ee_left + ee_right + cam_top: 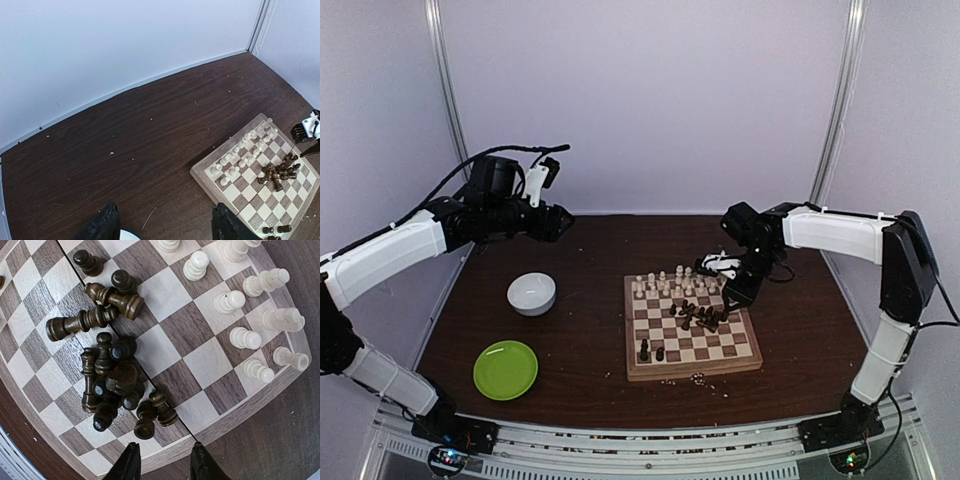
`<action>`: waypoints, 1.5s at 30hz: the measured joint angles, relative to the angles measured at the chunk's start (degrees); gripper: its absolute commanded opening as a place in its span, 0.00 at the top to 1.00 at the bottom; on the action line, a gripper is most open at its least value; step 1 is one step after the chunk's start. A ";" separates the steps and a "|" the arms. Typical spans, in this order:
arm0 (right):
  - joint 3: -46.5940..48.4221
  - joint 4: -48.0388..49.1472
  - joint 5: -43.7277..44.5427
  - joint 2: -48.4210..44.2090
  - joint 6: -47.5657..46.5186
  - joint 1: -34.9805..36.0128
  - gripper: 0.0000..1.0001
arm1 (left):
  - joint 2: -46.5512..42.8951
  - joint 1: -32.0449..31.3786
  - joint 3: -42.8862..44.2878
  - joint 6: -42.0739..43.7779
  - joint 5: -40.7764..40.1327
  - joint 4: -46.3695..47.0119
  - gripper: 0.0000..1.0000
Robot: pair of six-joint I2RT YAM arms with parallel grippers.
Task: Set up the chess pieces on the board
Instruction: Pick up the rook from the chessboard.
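Note:
The board (695, 371) lies right of the table's middle. Cream chess pieces (675, 283) stand in two rows along its far edge. Dark chess pieces (698, 315) lie toppled in a heap near the board's centre, and three more dark pieces (650, 352) stand near its front left corner. My right gripper (735, 290) hovers over the board's far right part. In the right wrist view it (162, 465) is open and empty above the board's frame (240, 407), just beside the dark heap (112, 380). My left gripper (555, 222) hangs high at the back left, and is seen open and empty (165, 227) in its wrist view.
A white bowl (532, 293) sits left of the board and a round green plate (506, 369) lies nearer the front left. Pale crumbs (700, 379) are scattered by the board's front edge. White walls enclose the table.

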 measured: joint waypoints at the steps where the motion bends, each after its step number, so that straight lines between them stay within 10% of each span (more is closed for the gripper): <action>1: 0.09 -0.11 -0.17 0.24 0.02 0.00 0.64 | 0.00 0.07 0.00 0.00 0.11 0.00 0.36; 45: 2.40 -2.71 -4.22 5.07 0.81 0.39 0.91 | 1.03 0.46 0.00 0.00 1.11 -0.07 0.36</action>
